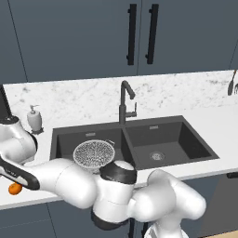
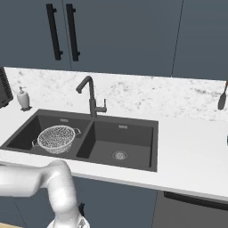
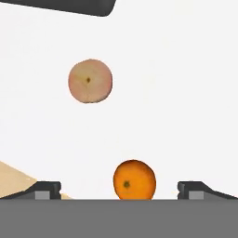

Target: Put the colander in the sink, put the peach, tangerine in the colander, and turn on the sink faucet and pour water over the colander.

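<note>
The silvery mesh colander (image 1: pixel 93 153) (image 2: pixel 57 138) sits in the left basin of the dark double sink (image 1: pixel 195 139) (image 2: pixel 142 147). The dark gooseneck sink faucet (image 1: pixel 123 100) (image 2: pixel 90 95) stands behind the divider, and no water is running. In the hand view, the bright orange tangerine (image 3: pixel 134 180) lies on the white counter between the spread fingertips of my open gripper (image 3: pixel 120 191), untouched. The pale pinkish peach (image 3: pixel 90 80) rests on the counter beyond it. At the counter's front left, the tangerine (image 1: pixel 15 188) peeks out from behind my arm.
A white soap dispenser (image 1: pixel 34 118) (image 2: pixel 23 99) stands left of the sink. A dark appliance (image 1: pixel 3 104) (image 2: pixel 3 89) occupies the far left of the counter, and its edge (image 3: pixel 60 5) shows beyond the peach. A utensil (image 1: pixel 231 86) (image 2: pixel 221 100) hangs at the right.
</note>
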{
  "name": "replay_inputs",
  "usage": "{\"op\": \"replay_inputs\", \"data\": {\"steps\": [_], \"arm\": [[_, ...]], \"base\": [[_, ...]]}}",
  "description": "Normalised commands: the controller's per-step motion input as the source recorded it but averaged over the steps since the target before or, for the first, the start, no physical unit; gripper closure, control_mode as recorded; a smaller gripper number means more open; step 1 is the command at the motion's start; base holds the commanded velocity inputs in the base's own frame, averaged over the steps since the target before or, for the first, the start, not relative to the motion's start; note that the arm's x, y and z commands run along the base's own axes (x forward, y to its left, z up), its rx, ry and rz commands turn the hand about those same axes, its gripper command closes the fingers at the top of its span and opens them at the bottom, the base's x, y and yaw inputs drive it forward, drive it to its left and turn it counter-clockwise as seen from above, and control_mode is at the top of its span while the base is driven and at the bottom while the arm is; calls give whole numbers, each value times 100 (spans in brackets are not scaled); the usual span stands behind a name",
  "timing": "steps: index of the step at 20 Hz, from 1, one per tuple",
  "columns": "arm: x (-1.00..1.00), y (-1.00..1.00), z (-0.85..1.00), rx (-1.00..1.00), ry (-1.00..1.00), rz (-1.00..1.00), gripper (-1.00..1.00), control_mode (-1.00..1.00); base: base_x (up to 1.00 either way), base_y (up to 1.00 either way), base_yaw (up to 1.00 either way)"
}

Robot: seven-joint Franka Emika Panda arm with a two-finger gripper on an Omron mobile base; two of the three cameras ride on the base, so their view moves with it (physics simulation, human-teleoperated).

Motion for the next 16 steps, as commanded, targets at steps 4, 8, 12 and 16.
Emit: {"op": "replay_inputs", "data": {"steps": [4, 8, 12, 16], "arm": [[8, 32, -38, 0, -5, 2, -100, -100], [30, 20, -49, 0, -8, 0, -100, -100], [46, 28, -54, 0, -10, 0, -100, -100], [33, 36, -44, 0, -15, 0, -100, -100]], "base": [[0, 0, 0], [0, 0, 0], [0, 0, 0], [0, 0, 0]]}}
